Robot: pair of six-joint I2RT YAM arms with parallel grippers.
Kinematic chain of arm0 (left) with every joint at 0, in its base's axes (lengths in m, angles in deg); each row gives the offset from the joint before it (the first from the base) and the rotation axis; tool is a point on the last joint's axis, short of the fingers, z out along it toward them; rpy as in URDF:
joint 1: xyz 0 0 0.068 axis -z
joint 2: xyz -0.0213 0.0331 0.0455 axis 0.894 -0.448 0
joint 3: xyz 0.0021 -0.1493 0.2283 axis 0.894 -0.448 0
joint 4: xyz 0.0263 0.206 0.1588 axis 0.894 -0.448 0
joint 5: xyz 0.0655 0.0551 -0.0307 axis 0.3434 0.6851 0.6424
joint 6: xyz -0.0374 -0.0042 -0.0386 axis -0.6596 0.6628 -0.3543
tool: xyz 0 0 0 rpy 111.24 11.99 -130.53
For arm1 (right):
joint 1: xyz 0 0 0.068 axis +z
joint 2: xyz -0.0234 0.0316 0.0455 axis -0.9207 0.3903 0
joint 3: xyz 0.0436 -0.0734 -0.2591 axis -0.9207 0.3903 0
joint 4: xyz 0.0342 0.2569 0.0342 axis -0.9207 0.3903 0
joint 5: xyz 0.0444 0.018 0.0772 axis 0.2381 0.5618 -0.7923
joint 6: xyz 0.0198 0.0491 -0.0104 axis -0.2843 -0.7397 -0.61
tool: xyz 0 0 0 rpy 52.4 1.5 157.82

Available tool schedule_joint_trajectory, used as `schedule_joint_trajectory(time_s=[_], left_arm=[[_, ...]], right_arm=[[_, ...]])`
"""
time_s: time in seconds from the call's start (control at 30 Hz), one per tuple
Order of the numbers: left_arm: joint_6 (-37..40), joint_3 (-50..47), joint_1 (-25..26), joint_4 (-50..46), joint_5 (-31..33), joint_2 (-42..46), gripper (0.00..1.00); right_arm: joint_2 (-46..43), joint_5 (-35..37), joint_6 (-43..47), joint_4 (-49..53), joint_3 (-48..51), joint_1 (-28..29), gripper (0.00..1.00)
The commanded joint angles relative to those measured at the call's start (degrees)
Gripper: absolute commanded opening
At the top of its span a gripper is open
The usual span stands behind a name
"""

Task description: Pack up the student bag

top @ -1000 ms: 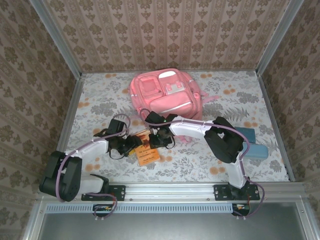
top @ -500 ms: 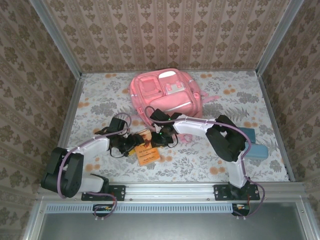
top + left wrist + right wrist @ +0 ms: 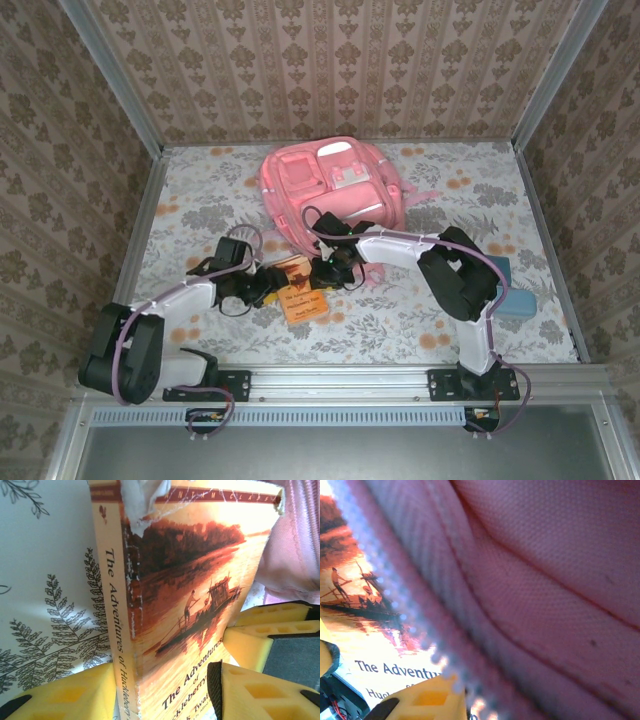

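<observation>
The student bag (image 3: 330, 185), salmon pink, lies flat at the back middle of the table. An orange paperback (image 3: 304, 295) lies just in front of it, its top edge at the bag's mouth. My left gripper (image 3: 265, 285) (image 3: 162, 690) is closing on the paperback (image 3: 190, 580). One yellow finger (image 3: 65, 695) is at the spine and the other rests on the cover. My right gripper (image 3: 328, 272) (image 3: 470, 700) is shut on the bag's zipper edge (image 3: 405, 615). Pink fabric (image 3: 545, 580) hides all but one yellow finger (image 3: 430, 702).
A small teal case (image 3: 512, 290) lies at the right, beside the right arm's elbow. The floral tablecloth (image 3: 200, 190) is bare at the left and back corners. Patterned walls close in three sides. The bag's pink straps (image 3: 420, 195) trail to its right.
The paperback has slid up and right toward the bag, along with my left gripper. My right gripper has shifted slightly right, still at the bag's edge.
</observation>
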Motion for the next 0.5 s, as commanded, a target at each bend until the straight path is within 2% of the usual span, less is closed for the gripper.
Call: schedule_joint_trajectory(time_s=[0.0, 0.2, 0.47], left_arm=[[-2.17, -0.1, 0.28, 10.06, -9.17, 1.52, 0.51], [-6.07, -1.37, 0.29, 17.92, -12.39, -0.01, 0.51], [-6.04, -0.66, 0.41, 18.59, -12.72, -1.43, 0.47]], right_arm=[[1.44, 0.57, -0.73, -0.31, 2.21, 0.57, 0.24], [1.1, -0.67, -1.24, -1.43, 3.04, 0.1, 0.26], [0.29, -0.95, -2.04, -2.73, 4.34, -0.45, 0.26]])
